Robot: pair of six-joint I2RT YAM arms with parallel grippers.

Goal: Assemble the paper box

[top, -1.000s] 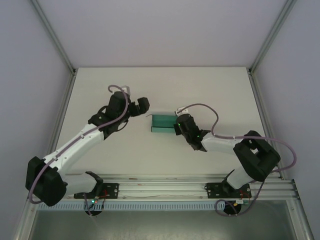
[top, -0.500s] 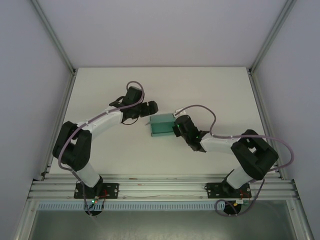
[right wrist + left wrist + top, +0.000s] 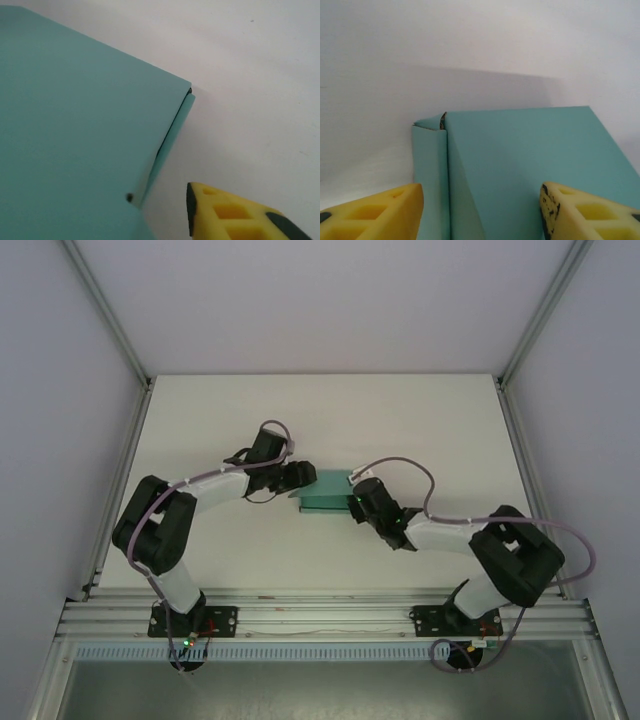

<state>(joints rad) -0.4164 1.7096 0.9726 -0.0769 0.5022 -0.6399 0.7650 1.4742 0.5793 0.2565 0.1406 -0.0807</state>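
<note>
The teal box (image 3: 325,494) lies flat around the middle of the table (image 3: 420,420), its lid only partly down by the look of it, and a side flap at its left end isn't fully tucked. The left end effector (image 3: 303,478) is at that end with its yellow fingers (image 3: 385,212) spread and the box between them, probably to press the flap home. The right end effector (image 3: 352,503) is at the box's right end, likely bracing it. One finger (image 3: 235,217) sits clear of the card and the other is cut off, so I can't tell its width
</note>
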